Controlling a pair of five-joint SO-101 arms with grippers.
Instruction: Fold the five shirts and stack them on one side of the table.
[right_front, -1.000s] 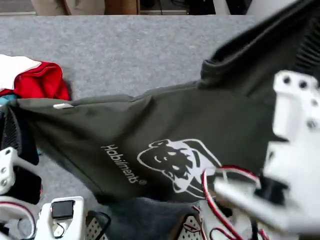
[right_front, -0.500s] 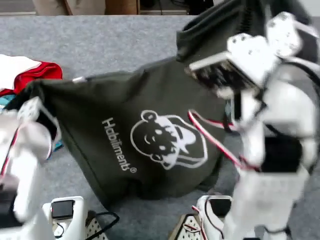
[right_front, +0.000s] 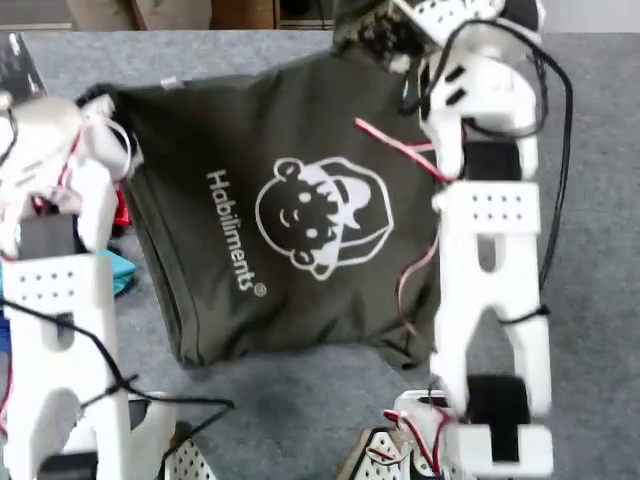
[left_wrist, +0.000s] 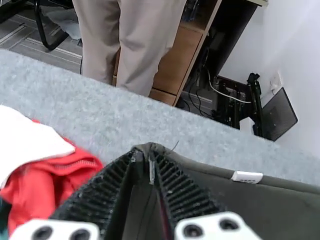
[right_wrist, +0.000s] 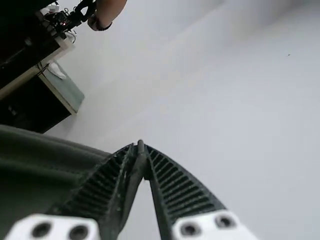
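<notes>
A grey, carpet-like table (right_front: 300, 410) spans the high view. Beyond its far edge, the left wrist view shows a wooden cabinet (left_wrist: 175, 55), a tangle of dark cables (left_wrist: 235, 100) and a white wall (left_wrist: 300, 45). The right wrist view looks up at more white wall (right_wrist: 225, 75).

Two white arms stand at the near edge, one on each side. Between them hangs one dark green shirt (right_front: 300, 290), spread wide with its white cartoon face and lettering turned toward the high camera. Whether its lower hem touches the table cannot be told.

The left gripper (left_wrist: 150, 167) has its jaws closed tight on one upper corner of the shirt, a fold of fabric pinched at the tips. The right gripper (right_wrist: 140, 150) is likewise clamped on the other upper corner, held farther back over the table.

Behind the left arm lies a small heap: one red garment (left_wrist: 45, 180), one white garment (left_wrist: 25, 145) on top of it, and one teal edge (right_front: 122, 275) just beside.

One small white label (left_wrist: 246, 176) sticks out of the shirt's top edge.
</notes>
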